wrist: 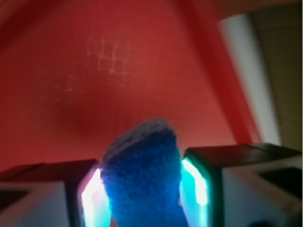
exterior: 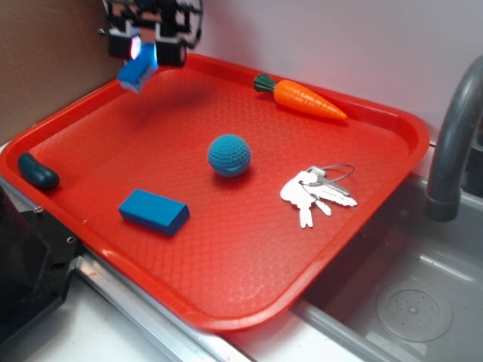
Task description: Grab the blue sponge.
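Observation:
The blue sponge [exterior: 136,73] hangs tilted above the far left corner of the red tray [exterior: 317,249], bright blue on top with a pale lower layer. My gripper [exterior: 146,51] is shut on it from above. In the wrist view the sponge [wrist: 144,175] fills the gap between my two glowing pads [wrist: 194,184], and my gripper [wrist: 142,187] is clear of the tray floor below.
On the tray lie a larger plain blue block [exterior: 153,211], a teal crocheted ball [exterior: 229,155], a toy carrot [exterior: 306,99], a bunch of keys [exterior: 317,192] and a dark green object [exterior: 38,171]. A sink and grey faucet [exterior: 453,143] are at right.

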{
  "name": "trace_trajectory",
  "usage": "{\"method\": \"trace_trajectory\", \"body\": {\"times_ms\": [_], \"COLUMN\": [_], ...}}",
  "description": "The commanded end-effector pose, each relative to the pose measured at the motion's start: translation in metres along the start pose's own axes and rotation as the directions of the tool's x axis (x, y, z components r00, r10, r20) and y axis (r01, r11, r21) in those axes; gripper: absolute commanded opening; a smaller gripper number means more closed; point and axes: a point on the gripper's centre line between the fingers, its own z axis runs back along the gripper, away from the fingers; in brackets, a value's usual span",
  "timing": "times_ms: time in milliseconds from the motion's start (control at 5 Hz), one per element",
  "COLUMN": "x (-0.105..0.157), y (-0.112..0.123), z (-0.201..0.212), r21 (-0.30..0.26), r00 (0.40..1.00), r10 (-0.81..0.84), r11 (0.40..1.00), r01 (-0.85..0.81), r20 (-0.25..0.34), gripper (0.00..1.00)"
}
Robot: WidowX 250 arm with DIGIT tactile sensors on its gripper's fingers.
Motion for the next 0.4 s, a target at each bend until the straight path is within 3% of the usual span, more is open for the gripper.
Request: {"method": "trace_trajectory", "body": {"times_ms": [0, 200], "x": [-0.080, -0.097], "y": [0.030, 0.037], "z": [0.095, 0.145], "r21": [-0.231, -0.210], "r00": [0.939, 0.945], "r10": [-0.162, -0.183], "r11": [0.944, 0.947], "r01": [0.238, 0.244], "r20": [0.303, 0.272], "gripper": [0.00, 0.00]}}
